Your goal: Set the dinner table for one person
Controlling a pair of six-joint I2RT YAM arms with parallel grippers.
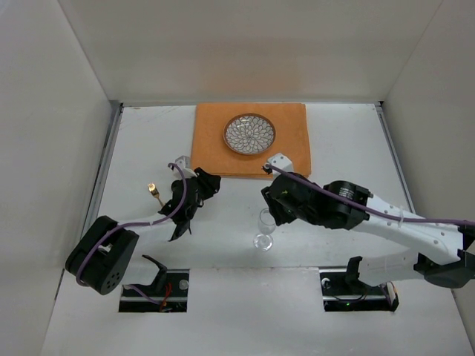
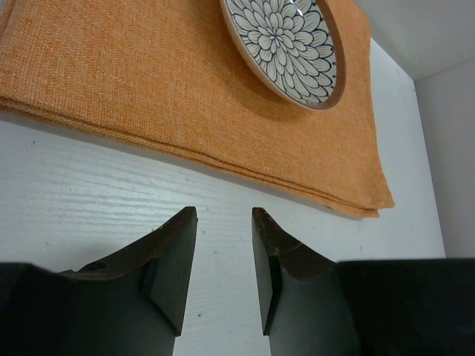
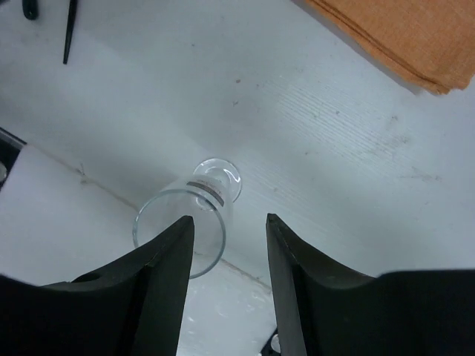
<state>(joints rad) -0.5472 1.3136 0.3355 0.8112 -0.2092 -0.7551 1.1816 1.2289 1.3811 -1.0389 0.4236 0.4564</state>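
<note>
On the white dinner table an orange cloth mat lies at the back with a flower-patterned plate on it. A clear stemmed glass stands upright near the front middle. My right gripper hangs open just above and behind the glass. In the right wrist view the glass sits beside the left finger, not between the fingers. My left gripper is open and empty just short of the mat's near left corner. The mat and plate lie ahead of its fingers.
A small gold-coloured piece lies left of the left arm. Thin black items show at the far left of the right wrist view. Metal rails line the table's sides, with white walls all round. Both arm bases sit at the near edge.
</note>
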